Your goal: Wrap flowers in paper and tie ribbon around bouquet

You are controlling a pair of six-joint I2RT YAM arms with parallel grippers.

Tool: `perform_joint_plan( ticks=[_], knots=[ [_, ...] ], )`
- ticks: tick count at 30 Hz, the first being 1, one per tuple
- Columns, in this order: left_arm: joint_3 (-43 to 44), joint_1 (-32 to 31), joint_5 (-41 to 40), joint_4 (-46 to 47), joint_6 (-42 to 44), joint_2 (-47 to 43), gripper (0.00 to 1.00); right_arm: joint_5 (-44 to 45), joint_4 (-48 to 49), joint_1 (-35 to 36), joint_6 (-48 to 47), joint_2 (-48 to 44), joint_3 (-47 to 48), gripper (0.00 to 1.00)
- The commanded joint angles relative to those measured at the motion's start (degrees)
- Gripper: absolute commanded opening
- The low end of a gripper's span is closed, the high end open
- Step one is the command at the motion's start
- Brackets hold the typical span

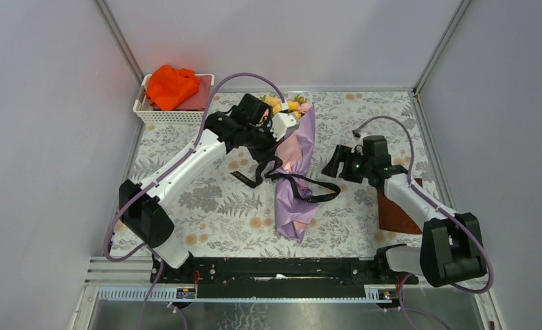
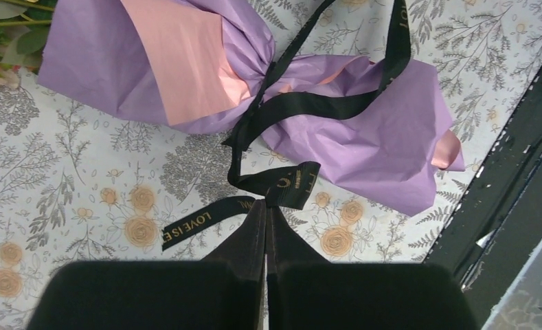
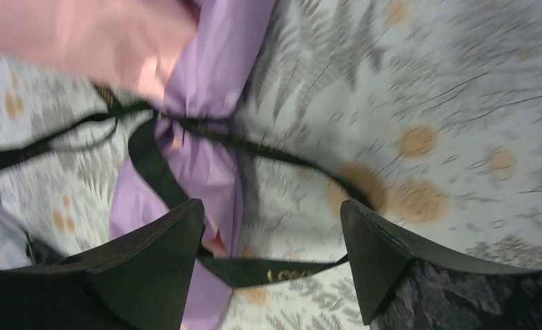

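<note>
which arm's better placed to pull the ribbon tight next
Left, probably. The left gripper is shut with the ribbon pinched at its tip, close beside the bouquet. The right gripper stands open over the ribbon, holding nothing, so it would need to grasp first.

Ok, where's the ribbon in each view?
Top external: ribbon mid-picture, tied round the paper, tails running left and right.
Left wrist: ribbon at centre, crossing the paper; one tail pinched by the left gripper.
Right wrist: blurred ribbon from the left edge to below the open right gripper.
Shared landmark: the paper's pinched waist.
</note>
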Motion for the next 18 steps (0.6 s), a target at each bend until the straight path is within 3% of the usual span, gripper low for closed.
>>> perform_joint_plan(
  ticks=[1,5,13,18],
  knots=[
    [0.92,-0.73,1.34,-2.3,-1.58,-2.17,0.0,-4.81,-7.54,3.93,-7.04,-0.35,0.32,0.8],
    [0.62,-1.14,0.99,-2.3,-1.26,-2.4,0.0,-15.46,-7.05,4.12,-11.64,-0.21,1.04,0.78],
    [-0.08,-1.23,1.15,-2.32,-0.78,-2.59,0.0,-19.07,-11.02,4.26,-12.26,7.51,1.47,0.79],
    [-1.24,-1.23,1.59,-2.3,-1.0,-3.2,0.0,-28.03,-7.68,4.22,-9.53,10.58,-0.46,0.77]
  ],
)
